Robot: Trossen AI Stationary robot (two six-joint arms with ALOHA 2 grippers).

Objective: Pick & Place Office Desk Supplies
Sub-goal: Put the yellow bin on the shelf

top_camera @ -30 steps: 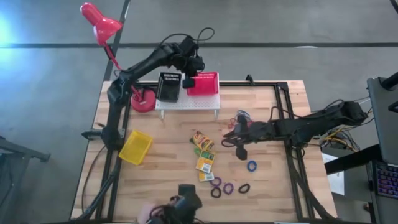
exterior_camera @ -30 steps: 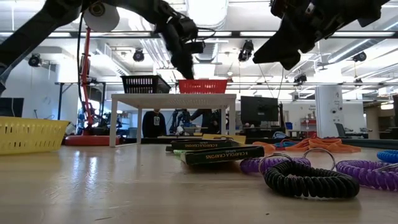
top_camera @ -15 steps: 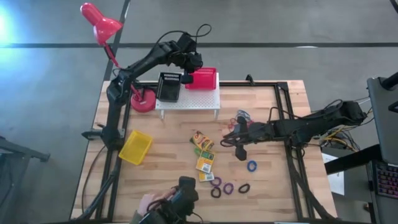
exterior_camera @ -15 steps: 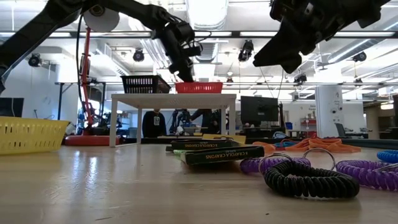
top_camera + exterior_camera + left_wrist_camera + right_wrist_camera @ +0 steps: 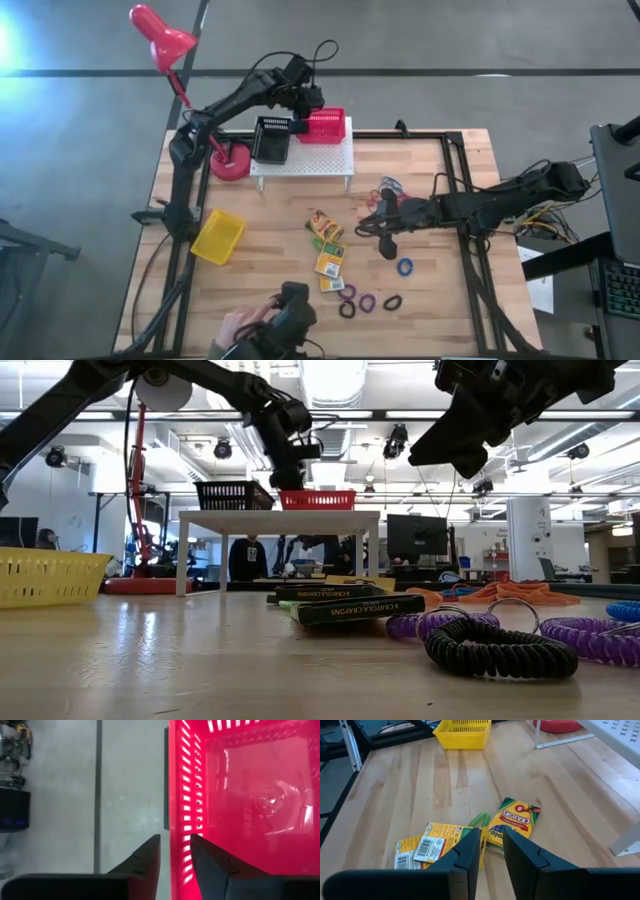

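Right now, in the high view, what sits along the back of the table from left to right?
Red desk lamp base → black mesh basket on the white perforated stand → red mesh basket, also on the stand, with the left gripper at its rim.

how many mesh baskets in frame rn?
3. Black basket and red basket sit side by side on the white stand; yellow basket lies on the table near its left edge. None look hidden.
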